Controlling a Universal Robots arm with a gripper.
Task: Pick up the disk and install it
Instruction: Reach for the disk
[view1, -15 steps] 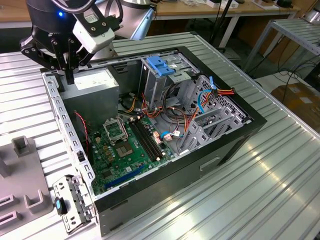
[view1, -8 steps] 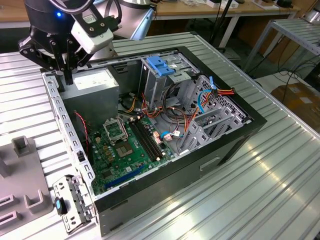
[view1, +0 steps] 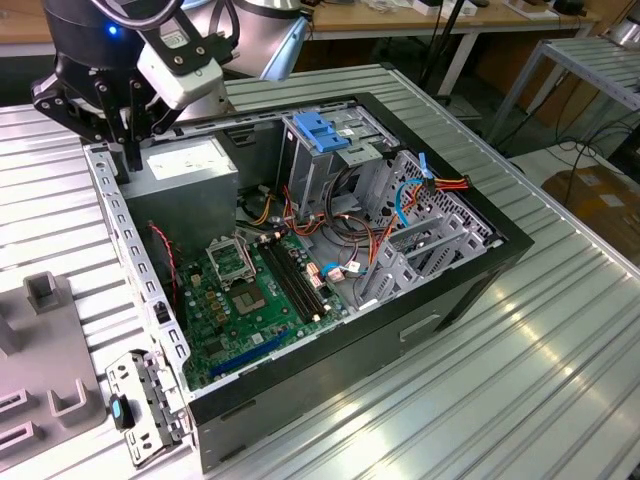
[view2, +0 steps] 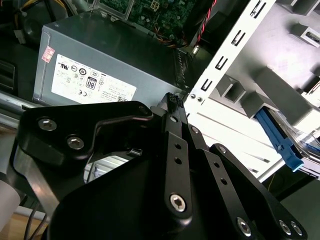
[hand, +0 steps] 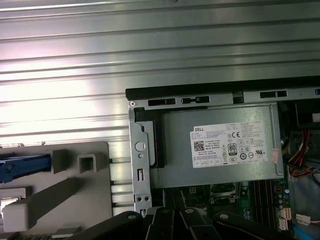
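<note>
My gripper (view1: 128, 165) hangs over the back corner of the open computer case (view1: 470, 290) at the exterior view's left, just above the case's metal frame rail (view1: 112, 215) and beside the grey power-supply box (view1: 190, 170). Its black fingers (view2: 173, 102) look shut together with nothing between them. Of the disk I see a blue side rail (view2: 280, 140) and a shiny edge, lying in a grey holder (hand: 65, 195) on the table outside the case. That blue rail (hand: 25, 167) also shows in the first wrist view. The disk sits apart from the gripper.
Inside the case are the green motherboard (view1: 250, 300), bundles of cables (view1: 340, 235) and a metal drive cage with a blue plastic top (view1: 322, 135). The case lies on a ribbed metal table (view1: 520, 390). A grey moulded fixture (view1: 45, 370) lies at the exterior view's lower left.
</note>
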